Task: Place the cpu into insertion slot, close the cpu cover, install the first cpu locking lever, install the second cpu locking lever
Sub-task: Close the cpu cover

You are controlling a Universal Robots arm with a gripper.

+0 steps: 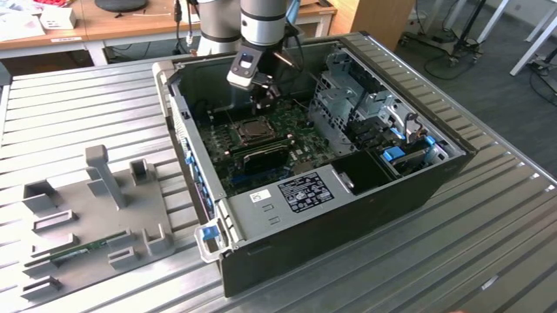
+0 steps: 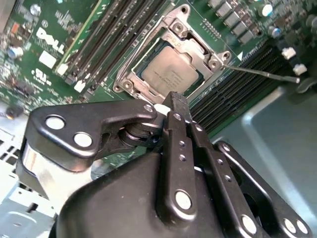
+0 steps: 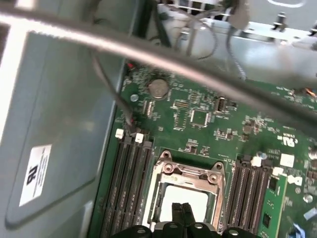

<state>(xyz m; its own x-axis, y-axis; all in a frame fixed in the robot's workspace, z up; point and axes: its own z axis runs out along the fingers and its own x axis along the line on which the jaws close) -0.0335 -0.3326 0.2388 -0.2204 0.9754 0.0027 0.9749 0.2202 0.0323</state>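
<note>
The cpu (image 2: 171, 74), silver-grey and square, lies in the insertion slot (image 1: 248, 132) on the green motherboard. The silver cpu cover (image 3: 190, 174) lies flat around the chip as a frame. A thin metal lever rod (image 2: 262, 73) sticks out from one socket corner across the black memory slots. My gripper (image 2: 172, 100) hangs just above the socket's edge. Its two black fingers (image 3: 181, 212) are pressed together with nothing between them. In the exterior view the gripper (image 1: 261, 98) reaches down into the open computer case above the socket.
Long black memory slots (image 3: 131, 183) flank the socket on both sides. Grey case walls (image 3: 59, 124), a metal drive cage (image 1: 357, 104) and loose cables (image 3: 163, 59) crowd the arm. On the table at the exterior view's left lies a grey fixture tray (image 1: 96, 215).
</note>
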